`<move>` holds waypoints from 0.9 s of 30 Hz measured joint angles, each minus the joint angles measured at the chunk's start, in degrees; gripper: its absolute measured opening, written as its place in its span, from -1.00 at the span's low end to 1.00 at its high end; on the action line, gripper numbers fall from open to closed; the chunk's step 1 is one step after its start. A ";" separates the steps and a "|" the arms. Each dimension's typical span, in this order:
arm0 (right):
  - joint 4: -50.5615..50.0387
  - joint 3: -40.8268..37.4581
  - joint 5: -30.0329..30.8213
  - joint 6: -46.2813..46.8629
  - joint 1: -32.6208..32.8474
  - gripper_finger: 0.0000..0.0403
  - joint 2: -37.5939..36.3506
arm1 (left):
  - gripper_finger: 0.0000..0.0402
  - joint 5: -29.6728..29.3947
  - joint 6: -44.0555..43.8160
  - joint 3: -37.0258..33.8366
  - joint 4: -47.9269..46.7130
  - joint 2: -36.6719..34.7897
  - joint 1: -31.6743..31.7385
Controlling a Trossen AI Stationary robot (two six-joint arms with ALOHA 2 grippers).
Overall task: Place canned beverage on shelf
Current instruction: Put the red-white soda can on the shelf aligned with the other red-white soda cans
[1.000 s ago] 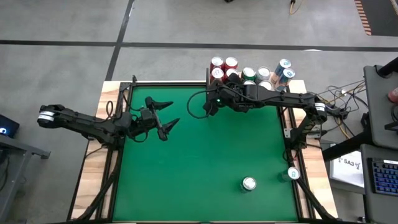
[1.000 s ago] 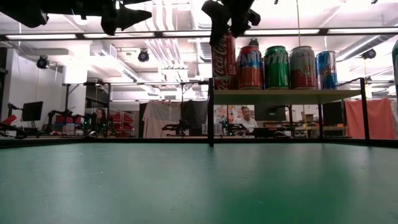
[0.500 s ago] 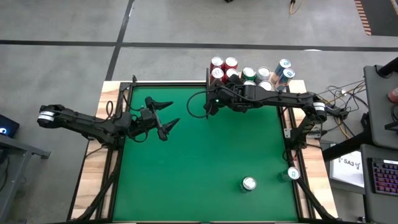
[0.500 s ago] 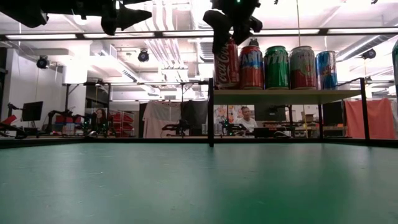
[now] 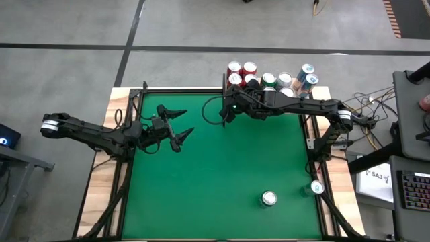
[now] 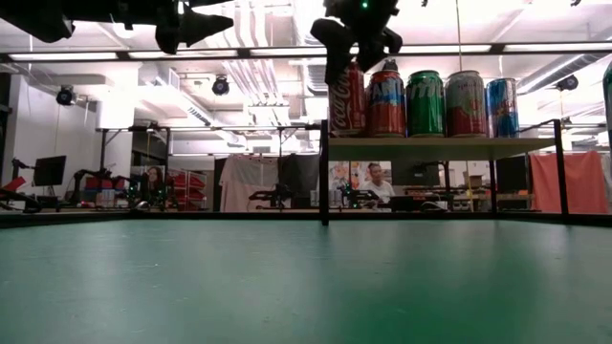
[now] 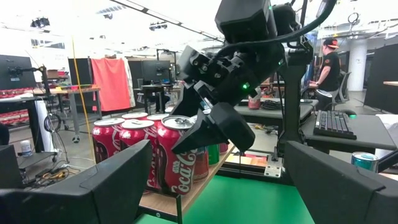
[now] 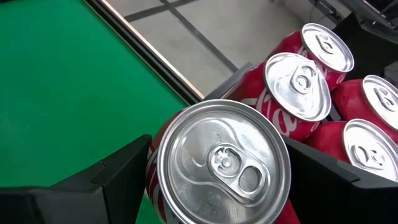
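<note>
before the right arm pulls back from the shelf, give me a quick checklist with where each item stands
1. Red cola can standing upright on the shelf: ok.
2. Right gripper fingers opening around that can, in the right wrist view: ok.
3. Fingers fully clear of the can's sides: cannot tell.
4. Neighbouring red cans upright: ok.
5. Left gripper open, away over the green table: ok.
6. Two cans left on the table, one in the open, one at its right edge: ok.

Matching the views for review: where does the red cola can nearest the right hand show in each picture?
High: hidden under the right hand.
Low: red cola can, shelf's left end.
Left wrist, frontmost.
Right wrist, between the fingers.
Shared landmark: the shelf.
</note>
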 joint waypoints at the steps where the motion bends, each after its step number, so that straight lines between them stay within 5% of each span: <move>1: 0.00 0.00 -0.04 0.00 -0.07 0.49 0.00 | 0.75 0.00 0.01 0.00 0.02 0.00 0.00; 27: -0.08 0.00 -0.41 0.30 -0.04 0.63 0.00 | 0.75 0.00 0.02 0.00 0.02 0.00 0.00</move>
